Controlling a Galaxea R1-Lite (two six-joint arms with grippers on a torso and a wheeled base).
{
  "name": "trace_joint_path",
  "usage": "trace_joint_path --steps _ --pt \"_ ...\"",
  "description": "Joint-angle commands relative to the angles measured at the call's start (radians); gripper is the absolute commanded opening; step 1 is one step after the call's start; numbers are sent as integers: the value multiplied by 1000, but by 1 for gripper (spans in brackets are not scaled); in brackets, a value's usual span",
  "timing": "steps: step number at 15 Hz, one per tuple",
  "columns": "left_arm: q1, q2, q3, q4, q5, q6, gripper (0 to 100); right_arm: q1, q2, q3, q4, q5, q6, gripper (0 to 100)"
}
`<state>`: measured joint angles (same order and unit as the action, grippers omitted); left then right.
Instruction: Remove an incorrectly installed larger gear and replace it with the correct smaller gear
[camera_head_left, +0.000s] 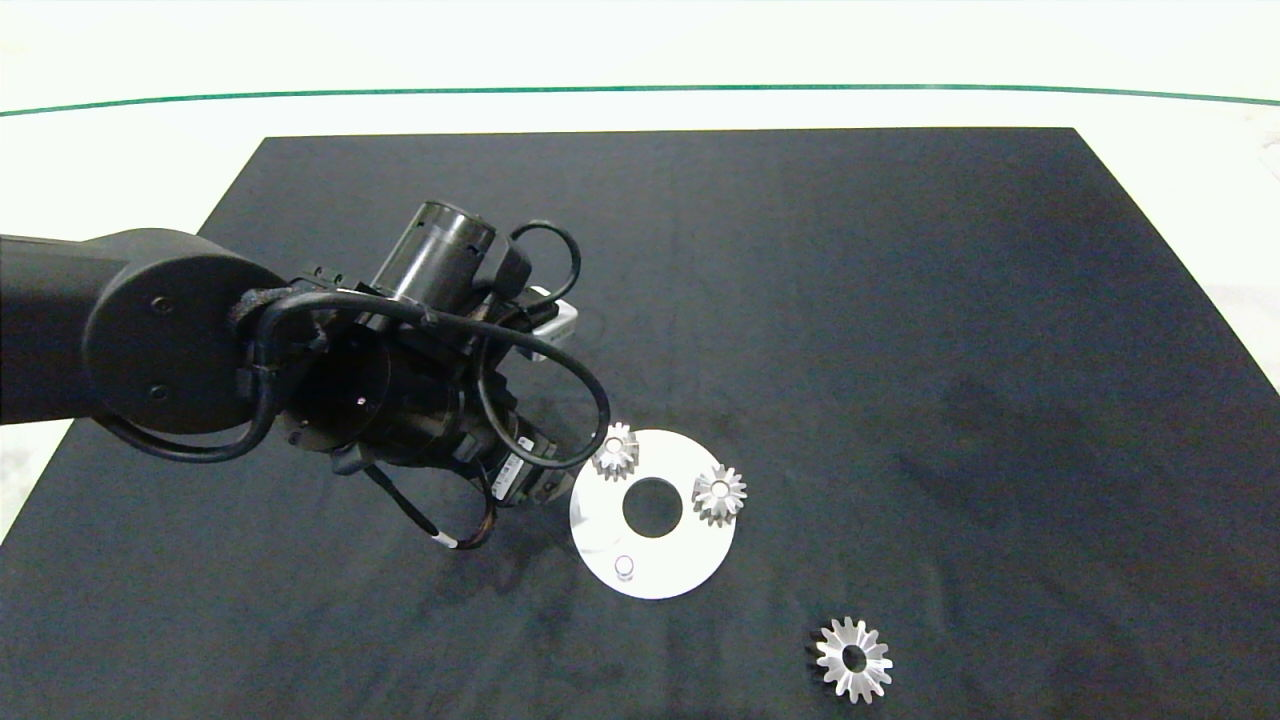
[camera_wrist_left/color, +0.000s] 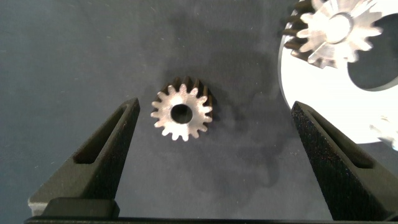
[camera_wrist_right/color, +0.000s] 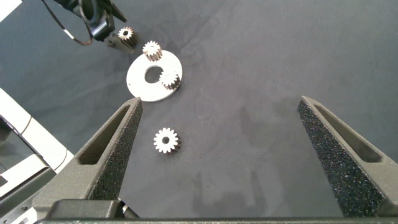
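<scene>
From above, the left gripper (camera_head_left: 545, 487) hangs at the white disc's (camera_head_left: 600, 520) left rim, while the larger gear (camera_head_left: 853, 659) lies discarded on the mat near the front edge. At the left wrist, wide-open fingers straddle the smaller gear (camera_wrist_left/color: 182, 112); the next move is probably descending and closing. The right wrist shows the right gripper (camera_wrist_right/color: 219, 140) open, empty, over bare mat.
</scene>
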<state>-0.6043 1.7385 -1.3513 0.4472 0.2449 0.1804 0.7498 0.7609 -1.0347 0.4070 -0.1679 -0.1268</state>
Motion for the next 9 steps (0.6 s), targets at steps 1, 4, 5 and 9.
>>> trace_joint_path --steps 1,4,5,9 --pt "17 29 -2 2 2 17 98 0 3 -1 3 -1 -2 100" --pt "44 47 -16 -2 2 24 92 0 3 1 3 -1 -2 100" --pt "46 50 -16 -2 2 25 90 0 3 1 3 1 -2 100" --pt "47 49 -9 1 1 24 81 0 3 1 3 5 -2 100"
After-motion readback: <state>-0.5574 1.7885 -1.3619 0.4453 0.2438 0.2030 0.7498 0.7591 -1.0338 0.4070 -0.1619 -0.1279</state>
